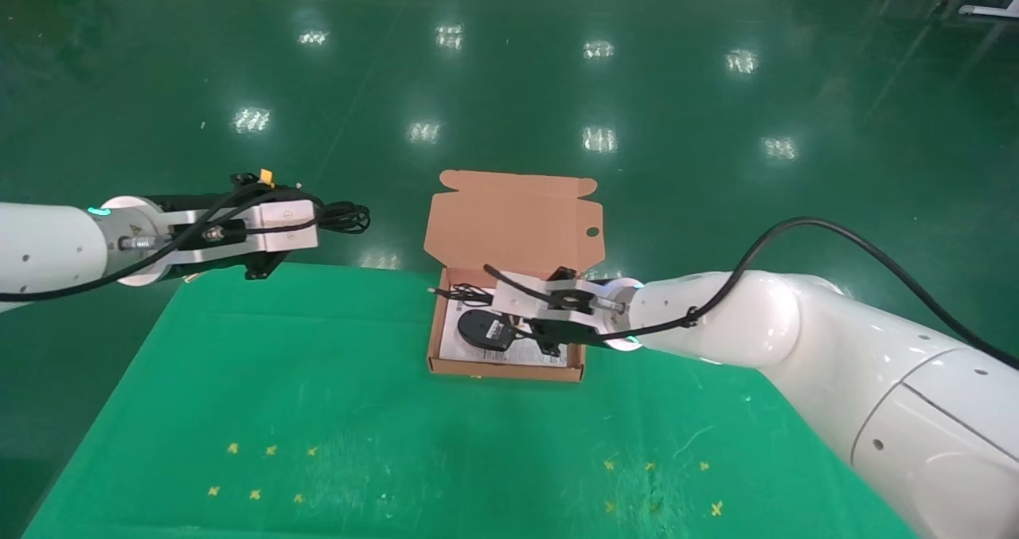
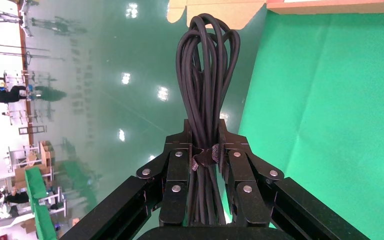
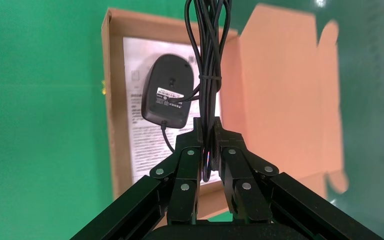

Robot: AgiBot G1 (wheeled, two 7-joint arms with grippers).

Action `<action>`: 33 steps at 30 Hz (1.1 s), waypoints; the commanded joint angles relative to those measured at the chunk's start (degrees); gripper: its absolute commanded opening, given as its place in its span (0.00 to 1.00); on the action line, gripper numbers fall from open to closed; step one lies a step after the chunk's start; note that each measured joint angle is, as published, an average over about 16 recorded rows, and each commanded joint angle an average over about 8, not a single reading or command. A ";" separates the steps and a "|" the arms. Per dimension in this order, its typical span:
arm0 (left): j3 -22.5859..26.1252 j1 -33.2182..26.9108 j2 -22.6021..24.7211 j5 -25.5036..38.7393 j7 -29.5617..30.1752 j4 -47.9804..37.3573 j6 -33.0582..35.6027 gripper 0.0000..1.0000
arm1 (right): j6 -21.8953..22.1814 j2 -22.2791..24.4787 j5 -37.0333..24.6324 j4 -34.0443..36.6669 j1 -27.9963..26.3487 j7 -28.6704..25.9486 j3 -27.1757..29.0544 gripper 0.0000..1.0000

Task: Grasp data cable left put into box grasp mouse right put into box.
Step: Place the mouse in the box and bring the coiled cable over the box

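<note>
The left gripper was clamped on the data cable, held in the air off the table's far left edge. The right gripper pinched the mouse's bundled cord above the box. The mouse sat label-up inside on the white sheet (its cord's far end was cut off in the wrist view).

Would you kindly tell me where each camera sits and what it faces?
Head: looks down at the table and box; both arms show.
Left wrist: along the left gripper, shut on the data cable.
Right wrist: along the right gripper, shut on the cord above the mouse.
All three show the box.
</note>
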State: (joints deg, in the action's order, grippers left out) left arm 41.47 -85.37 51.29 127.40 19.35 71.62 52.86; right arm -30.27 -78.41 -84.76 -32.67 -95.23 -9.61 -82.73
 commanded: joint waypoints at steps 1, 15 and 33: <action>0.00 0.00 0.00 0.00 0.00 0.00 0.00 0.00 | 0.37 -0.01 0.97 1.33 0.60 -1.24 -0.07 0.03; 0.00 0.05 0.04 -0.02 0.01 -0.01 -0.01 0.00 | -0.57 0.46 2.44 2.15 0.60 -2.66 -0.93 1.00; 2.74 5.25 8.95 -2.01 -4.07 -3.69 -7.26 0.00 | 2.76 9.41 -0.33 -5.34 -3.09 -6.18 -1.39 1.00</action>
State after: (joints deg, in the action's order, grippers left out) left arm 44.34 -80.31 60.50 125.14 14.72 67.26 45.60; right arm -27.84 -68.54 -85.39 -38.58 -98.26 -16.33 -84.37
